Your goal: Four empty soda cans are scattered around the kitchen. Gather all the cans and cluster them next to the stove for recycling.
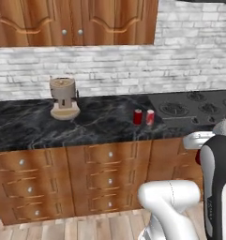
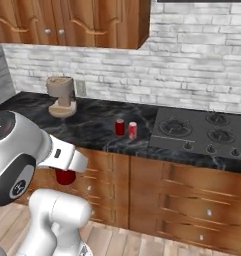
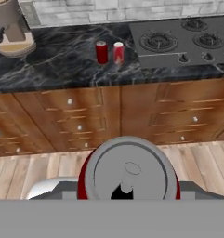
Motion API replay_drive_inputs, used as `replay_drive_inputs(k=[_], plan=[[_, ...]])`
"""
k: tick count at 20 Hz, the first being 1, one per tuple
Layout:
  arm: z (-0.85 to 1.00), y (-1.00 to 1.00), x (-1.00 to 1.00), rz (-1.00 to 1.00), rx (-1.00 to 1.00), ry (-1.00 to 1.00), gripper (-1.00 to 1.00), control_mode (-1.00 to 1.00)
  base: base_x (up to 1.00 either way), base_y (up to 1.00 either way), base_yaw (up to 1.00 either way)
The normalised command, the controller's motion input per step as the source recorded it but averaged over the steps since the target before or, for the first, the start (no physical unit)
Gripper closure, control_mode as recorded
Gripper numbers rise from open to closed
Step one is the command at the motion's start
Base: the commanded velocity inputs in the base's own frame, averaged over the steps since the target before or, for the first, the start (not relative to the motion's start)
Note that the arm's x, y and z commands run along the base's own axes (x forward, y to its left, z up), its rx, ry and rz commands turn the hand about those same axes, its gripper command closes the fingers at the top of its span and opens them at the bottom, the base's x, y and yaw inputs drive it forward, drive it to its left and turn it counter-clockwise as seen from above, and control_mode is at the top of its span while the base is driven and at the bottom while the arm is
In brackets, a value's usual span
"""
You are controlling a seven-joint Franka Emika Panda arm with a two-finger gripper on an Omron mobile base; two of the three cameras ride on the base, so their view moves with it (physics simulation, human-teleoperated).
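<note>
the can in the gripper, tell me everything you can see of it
The held can is a small red cylinder with a flat silvery-grey top, a raised rim and a pull tab beside a dark opening. In the hand view its top faces the camera, right at the gripper. In the right base view its red body hangs below the hand, in front of the wooden drawers and lower than the counter. It looks gripped by the sides; the grey fingers show on either side in the hand view. Nothing else touches it.

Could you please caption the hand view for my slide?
Gripper holds a red can before the counter, where two cans stand beside the stove.
</note>
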Motion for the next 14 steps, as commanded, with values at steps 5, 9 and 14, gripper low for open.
replay_drive_inputs(k=[5,9,14], plan=[[0.00,0.00,0.00,0.00,0.00,0.00,1.00,1.00,0.58,0.24,0.00],[0.00,0.00,0.00,0.00,0.00,0.00,1.00,1.00,0.52,0.36,0.00],[0.00,0.00,0.00,0.00,0.00,0.00,1.00,1.00,0.63,0.34,0.00]])
